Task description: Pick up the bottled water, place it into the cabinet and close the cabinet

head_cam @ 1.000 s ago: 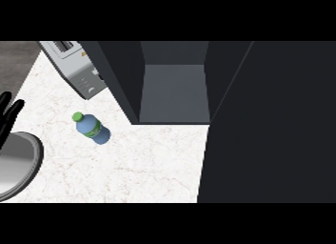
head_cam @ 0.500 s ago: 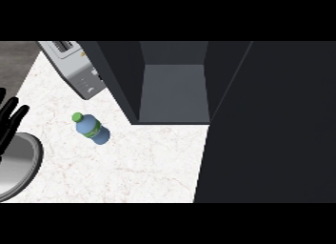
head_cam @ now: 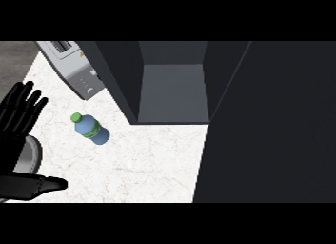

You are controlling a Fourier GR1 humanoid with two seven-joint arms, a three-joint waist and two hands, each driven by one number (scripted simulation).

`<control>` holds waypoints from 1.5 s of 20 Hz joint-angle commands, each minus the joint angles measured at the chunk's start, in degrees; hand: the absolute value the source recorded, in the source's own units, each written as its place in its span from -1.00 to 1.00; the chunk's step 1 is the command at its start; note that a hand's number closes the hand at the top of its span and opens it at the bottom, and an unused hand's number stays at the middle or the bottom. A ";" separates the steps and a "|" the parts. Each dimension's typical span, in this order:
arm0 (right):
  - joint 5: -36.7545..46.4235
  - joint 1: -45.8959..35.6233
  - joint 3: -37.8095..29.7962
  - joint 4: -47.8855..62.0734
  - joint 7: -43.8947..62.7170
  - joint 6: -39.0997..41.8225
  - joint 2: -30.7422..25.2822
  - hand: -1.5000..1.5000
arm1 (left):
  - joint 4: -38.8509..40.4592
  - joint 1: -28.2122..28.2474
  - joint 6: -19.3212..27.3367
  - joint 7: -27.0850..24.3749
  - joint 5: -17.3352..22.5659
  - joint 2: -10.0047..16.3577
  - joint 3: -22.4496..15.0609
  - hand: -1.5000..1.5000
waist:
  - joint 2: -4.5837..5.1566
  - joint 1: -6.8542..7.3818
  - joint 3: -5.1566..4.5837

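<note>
A blue water bottle with a green cap and green label stands upright on the white marble counter, cap pointing up. My left hand shows at the view's left edge, open with fingers straight up and thumb stretched right near the bottom. It is left of the bottle and apart from it. The dark cabinet stands open behind the bottle, showing a grey inner shelf. Its dark door fills the right side. My right hand does not show.
A silver toaster stands at the back left, against the cabinet's left wall. A grey round plate lies at the left edge, largely hidden under my left hand. Bare counter stretches between the bottle and the cabinet door.
My left hand has come further into view from the left edge, towards the bottle, covering more of the grey plate. The bottle and the cabinet have not moved.
</note>
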 commanded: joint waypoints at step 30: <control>9.08 0.95 8.40 -8.57 4.56 -8.01 -6.09 -1.00 | 68.50 -14.98 -5.53 -42.61 -13.06 2.39 5.18 -1.00 | 0.01 -0.85 -0.07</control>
